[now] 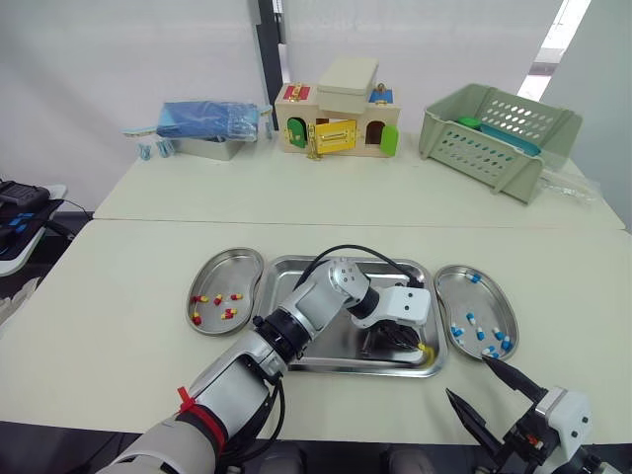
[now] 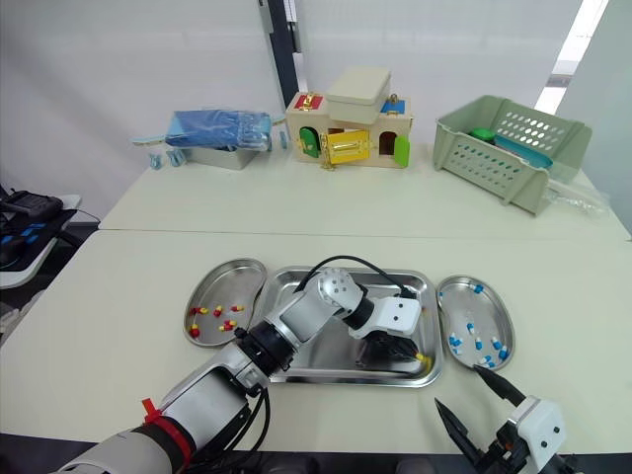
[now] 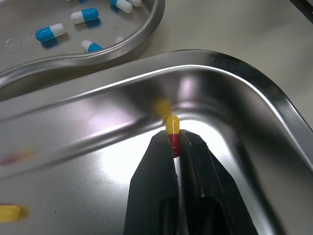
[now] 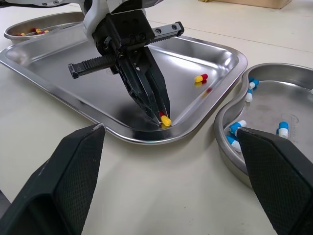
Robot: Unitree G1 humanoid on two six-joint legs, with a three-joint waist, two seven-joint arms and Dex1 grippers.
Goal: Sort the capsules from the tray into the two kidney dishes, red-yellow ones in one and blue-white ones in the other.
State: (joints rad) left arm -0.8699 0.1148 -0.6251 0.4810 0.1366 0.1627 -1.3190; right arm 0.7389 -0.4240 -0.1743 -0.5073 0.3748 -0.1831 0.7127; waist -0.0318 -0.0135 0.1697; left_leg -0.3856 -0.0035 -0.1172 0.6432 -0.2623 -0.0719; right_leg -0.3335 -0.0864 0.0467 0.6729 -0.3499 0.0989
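Walls of the tray [image 3: 254,93] hem the left gripper [image 3: 177,143] on two sides.

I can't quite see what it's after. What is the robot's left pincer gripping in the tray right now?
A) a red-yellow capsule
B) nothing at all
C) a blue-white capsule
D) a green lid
A: the left pincer is shut on a red-yellow capsule, down in a corner of the tray.
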